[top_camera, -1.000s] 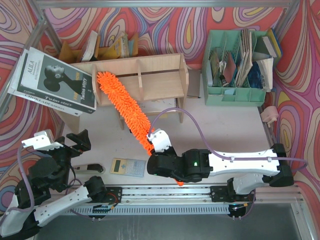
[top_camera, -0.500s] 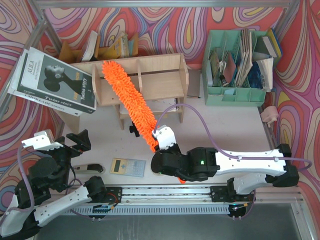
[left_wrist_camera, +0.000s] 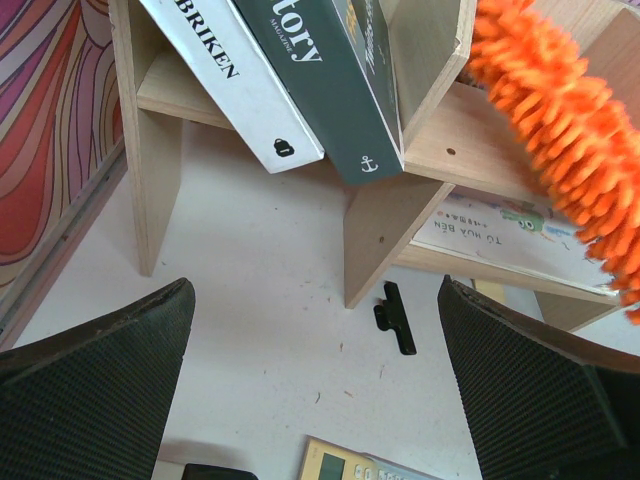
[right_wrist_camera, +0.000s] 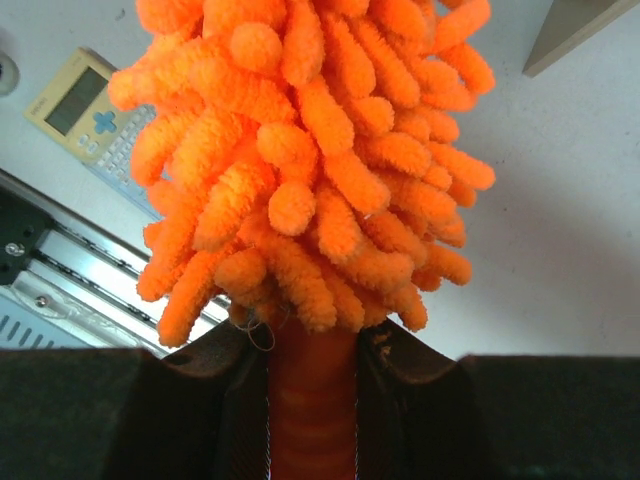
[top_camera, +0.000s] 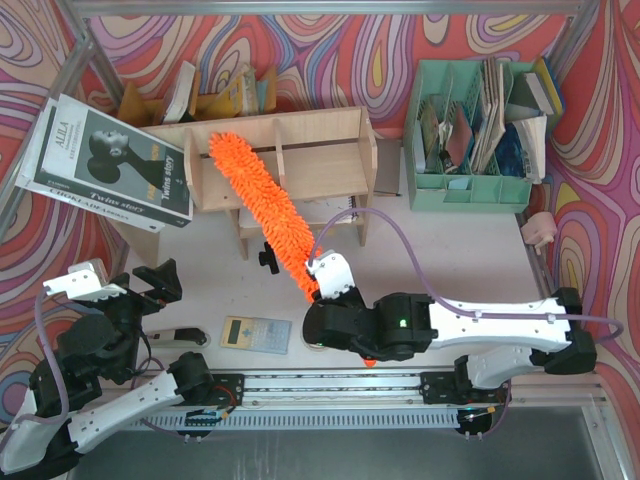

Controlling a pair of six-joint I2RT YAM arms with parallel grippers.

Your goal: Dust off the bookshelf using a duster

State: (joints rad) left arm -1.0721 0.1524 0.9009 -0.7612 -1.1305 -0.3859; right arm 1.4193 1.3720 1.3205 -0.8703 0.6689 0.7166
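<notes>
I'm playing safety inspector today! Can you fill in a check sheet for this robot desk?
Surface: white table, a few specks.
Job's things: duster slants across bookshelf, tip at its top board.
Clutter: book leaning on shelf, calculator, clip, organiser full of papers.
Grippers: left gripper open, empty; right gripper shut on duster handle.
Cables: purple tube loops over right arm.
Surroundings: swirly walls, metal frame.

At the far edge of the table (top_camera: pixel 450 260) stands the bookshelf (top_camera: pixel 320 160) — organiser (top_camera: pixel 470 192) to its right, calculator (top_camera: pixel 255 334) by the near edge.
</notes>
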